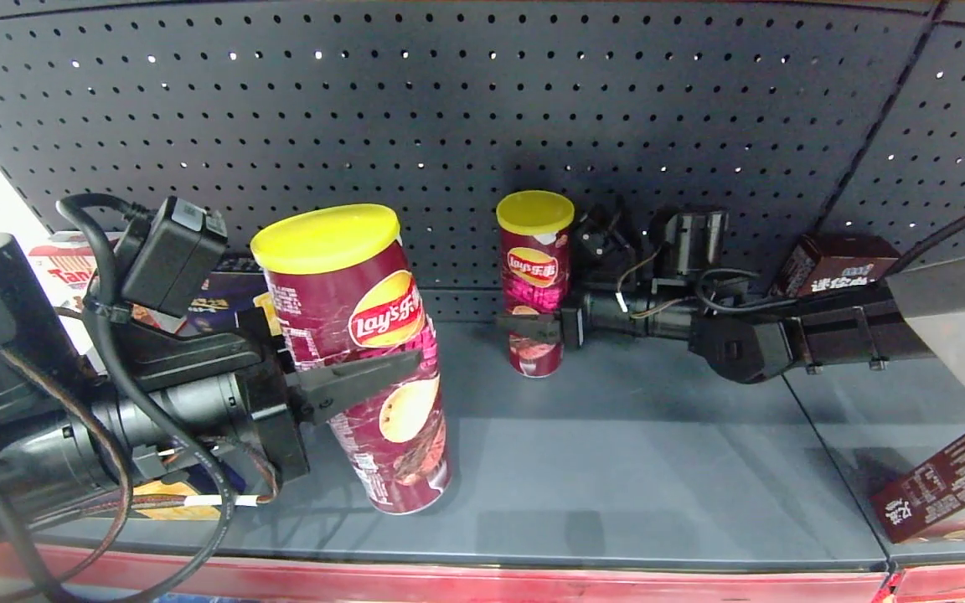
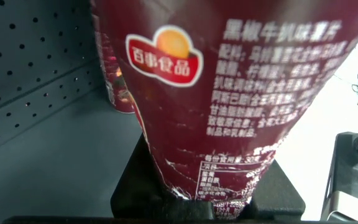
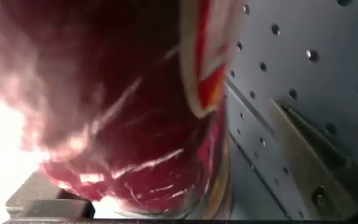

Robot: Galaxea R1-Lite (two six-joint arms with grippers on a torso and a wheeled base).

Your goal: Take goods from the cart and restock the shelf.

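Two maroon chips cans with yellow lids are at the grey shelf [image 1: 616,469]. The near can [image 1: 365,352] [image 2: 229,93] is held at the front left, leaning a little, its base off the shelf. My left gripper [image 1: 361,368] [image 2: 210,199] is shut on its middle from the left. The far can [image 1: 534,280] [image 3: 123,112] is upright by the pegboard at the back centre. My right gripper [image 1: 533,325] reaches it from the right, open around its lower half. One of the fingers [image 3: 303,155] stands clear of the can's side.
The pegboard wall [image 1: 482,109] closes the back. Brown boxes sit at the back right [image 1: 834,264] and the front right [image 1: 952,494]. More boxes [image 1: 72,264] stand behind my left arm. A red lip [image 1: 482,582] marks the shelf's front edge.
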